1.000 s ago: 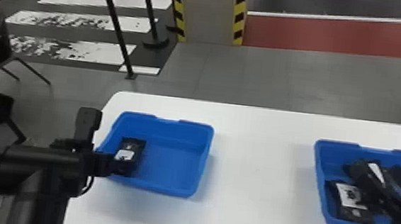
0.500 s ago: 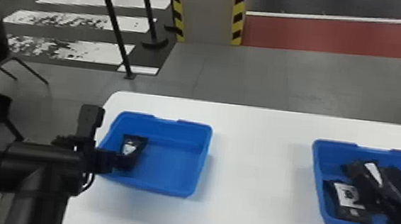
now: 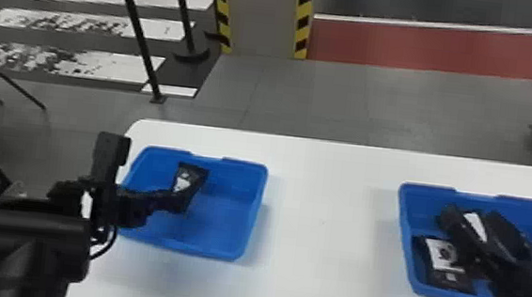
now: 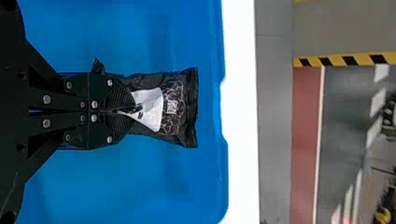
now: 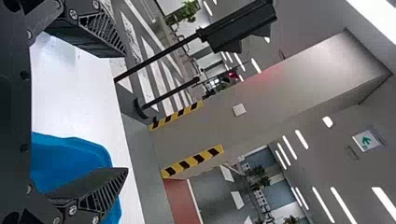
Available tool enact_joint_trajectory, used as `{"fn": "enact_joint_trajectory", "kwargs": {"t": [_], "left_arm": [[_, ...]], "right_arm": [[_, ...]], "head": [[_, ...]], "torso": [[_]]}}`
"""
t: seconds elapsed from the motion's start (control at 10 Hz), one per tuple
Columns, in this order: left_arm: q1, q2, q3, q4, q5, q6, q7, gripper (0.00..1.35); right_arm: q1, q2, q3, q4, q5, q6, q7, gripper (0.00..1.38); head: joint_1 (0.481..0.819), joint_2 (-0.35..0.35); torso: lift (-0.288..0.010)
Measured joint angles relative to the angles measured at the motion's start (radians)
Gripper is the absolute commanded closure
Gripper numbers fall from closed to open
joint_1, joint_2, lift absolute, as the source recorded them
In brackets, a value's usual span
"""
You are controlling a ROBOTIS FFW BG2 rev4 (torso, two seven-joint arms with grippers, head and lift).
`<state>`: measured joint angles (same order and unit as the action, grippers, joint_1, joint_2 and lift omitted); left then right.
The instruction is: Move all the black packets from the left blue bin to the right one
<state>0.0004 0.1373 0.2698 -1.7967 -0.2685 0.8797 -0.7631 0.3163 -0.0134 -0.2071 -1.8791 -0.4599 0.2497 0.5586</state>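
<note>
The left gripper point(image 3: 169, 199), at the left blue bin point(image 3: 256, 206), has its 2 fingers clamped on 1 black packet point(image 3: 194, 181). The packet is inside that bin's outline; whether it touches the floor, I cannot tell. It is creased and glossy, with a white patch narrowing towards the fingers, pale veined lines and a flat, straight end seal. Well to the right of the left blue bin, the right gripper point(image 3: 474, 224) has its 2 fingers spread apart at the right blue bin point(image 3: 405, 222), where at least 2 white-labelled packets lie.
</note>
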Motion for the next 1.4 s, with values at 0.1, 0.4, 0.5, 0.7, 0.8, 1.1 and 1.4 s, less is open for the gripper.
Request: {"fn": "enact_joint_trajectory", "kwargs": {"t": [0.1,0.4,0.5,0.7,0.8,1.1,1.4], "left_arm": [[0.048,-0.017,-0.001,-0.068,0.029,-0.063,-0.023,1.21],[0.123,-0.053,-0.076,-0.186,0.125,-0.216,-0.07,1.21],[0.115,-0.053,-0.124,-0.189,0.157,-0.235,-0.076,1.21],[0.067,-0.044,-0.221,-0.187,0.196,-0.22,-0.082,1.21],[0.033,-0.037,-0.271,-0.173,0.211,-0.21,-0.082,1.21],[-0.066,-0.035,-0.393,-0.097,0.273,-0.187,-0.084,1.21],[-0.093,-0.041,-0.426,-0.072,0.29,-0.172,-0.084,1.21]], "right_arm": [[-0.001,0.0,0.009,-0.007,-0.006,0.005,0.007,0.16],[-0.01,0.0,0.052,-0.038,-0.008,0.028,0.019,0.16],[-0.025,0.0,0.069,-0.036,-0.008,0.039,0.022,0.17],[-0.062,0.0,0.09,-0.021,-0.004,0.123,0.03,0.2],[-0.079,0.0,0.103,-0.014,-0.001,0.141,0.035,0.2],[-0.142,0.0,0.144,0.029,0.004,0.145,0.04,0.19],[-0.179,0.007,0.19,0.018,0.003,0.12,0.043,0.19]], "head": [[0.695,0.122],[0.695,0.06],[0.695,0.029],[0.695,-0.008],[0.695,-0.026],[0.695,-0.072],[0.695,-0.071]], "torso": [[-0.11],[-0.11],[-0.11],[-0.11],[-0.11],[-0.11],[-0.11]]}}
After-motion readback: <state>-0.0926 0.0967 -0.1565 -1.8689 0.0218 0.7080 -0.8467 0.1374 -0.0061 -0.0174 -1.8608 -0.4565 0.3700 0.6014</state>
